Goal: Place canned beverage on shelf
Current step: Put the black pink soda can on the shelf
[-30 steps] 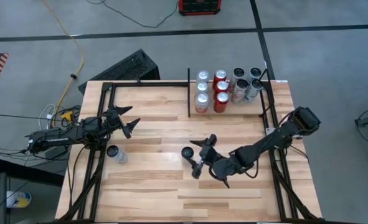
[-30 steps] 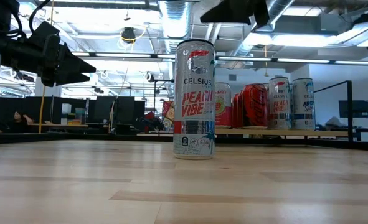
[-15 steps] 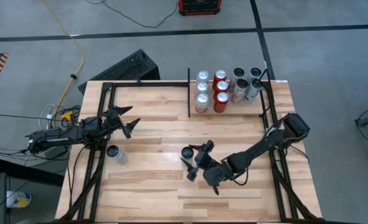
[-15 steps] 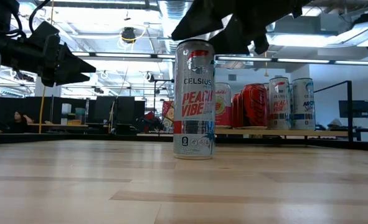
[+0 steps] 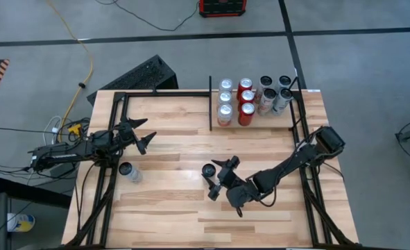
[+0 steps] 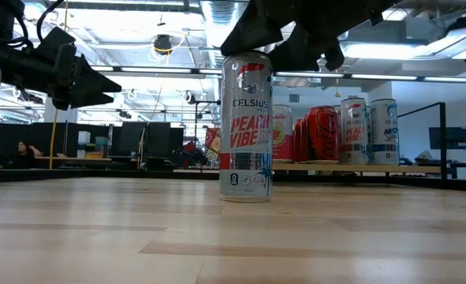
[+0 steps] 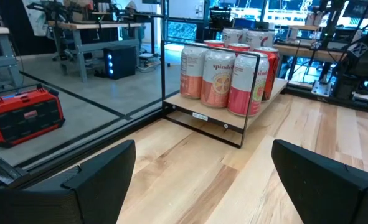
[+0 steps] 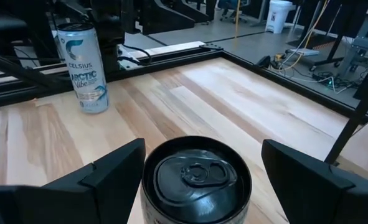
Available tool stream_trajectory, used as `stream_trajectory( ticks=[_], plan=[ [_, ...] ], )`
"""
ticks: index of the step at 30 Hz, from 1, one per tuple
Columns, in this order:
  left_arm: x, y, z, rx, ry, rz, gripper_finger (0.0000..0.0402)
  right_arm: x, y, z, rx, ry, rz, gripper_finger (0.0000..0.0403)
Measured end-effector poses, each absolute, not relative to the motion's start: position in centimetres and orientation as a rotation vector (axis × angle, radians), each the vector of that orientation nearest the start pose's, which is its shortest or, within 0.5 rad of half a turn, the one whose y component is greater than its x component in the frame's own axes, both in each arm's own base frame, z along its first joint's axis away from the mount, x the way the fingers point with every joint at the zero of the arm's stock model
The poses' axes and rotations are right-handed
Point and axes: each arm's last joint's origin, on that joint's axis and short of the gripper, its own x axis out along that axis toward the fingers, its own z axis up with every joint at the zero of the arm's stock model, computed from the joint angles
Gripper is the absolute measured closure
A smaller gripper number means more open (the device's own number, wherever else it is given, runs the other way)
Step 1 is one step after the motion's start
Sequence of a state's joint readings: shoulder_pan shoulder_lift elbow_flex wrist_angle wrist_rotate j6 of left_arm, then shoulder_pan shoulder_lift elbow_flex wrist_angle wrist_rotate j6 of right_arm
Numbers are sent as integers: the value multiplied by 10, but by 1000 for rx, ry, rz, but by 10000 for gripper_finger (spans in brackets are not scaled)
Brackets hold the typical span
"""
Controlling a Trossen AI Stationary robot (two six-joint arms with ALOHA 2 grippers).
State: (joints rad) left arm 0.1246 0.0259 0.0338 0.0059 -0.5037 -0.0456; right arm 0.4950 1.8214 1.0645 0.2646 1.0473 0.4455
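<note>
Wooden black-railed shelf (image 5: 170,114), far right corner: ten cans (image 5: 245,103). Right gripper (image 5: 214,178) spread above upright white-and-red can (image 6: 246,126); left gripper (image 5: 139,136) spread, left edge.

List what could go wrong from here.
1. The open right gripper sits just above the Peach Vibe can, fingers to either side of its top. A slightly off descent might clip the rim and tip the tall, narrow can.
2. The shelf corner already holds a tight cluster of cans; carrying another in could knock them.
3. A shallow grip near the top may let the can slip.
</note>
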Motion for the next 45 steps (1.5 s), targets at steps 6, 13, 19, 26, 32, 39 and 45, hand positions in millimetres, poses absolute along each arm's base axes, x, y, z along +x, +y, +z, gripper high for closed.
stream_trajectory(
  ticks=[6, 13, 19, 26, 32, 39, 45],
  plan=[
    [91, 26, 174, -47, -28, 628, 40, 345, 156, 195, 94, 237, -589, 56],
    [91, 26, 174, -47, -29, 628, 40, 351, 158, 177, 101, 250, -599, 56],
    [91, 26, 174, -47, -28, 628, 40, 350, 158, 174, 83, 252, -618, 56],
    [91, 26, 174, -47, -28, 628, 40, 349, 158, 177, 78, 252, -616, 78],
    [91, 26, 174, -47, -28, 629, 40, 347, 158, 181, 73, 254, -612, 122],
    [91, 26, 174, -47, -28, 628, 40, 315, 154, 236, 1, 255, -615, 122],
    [91, 26, 174, -47, -28, 628, 40, 256, 140, 268, 17, 361, -641, 122]
  ],
)
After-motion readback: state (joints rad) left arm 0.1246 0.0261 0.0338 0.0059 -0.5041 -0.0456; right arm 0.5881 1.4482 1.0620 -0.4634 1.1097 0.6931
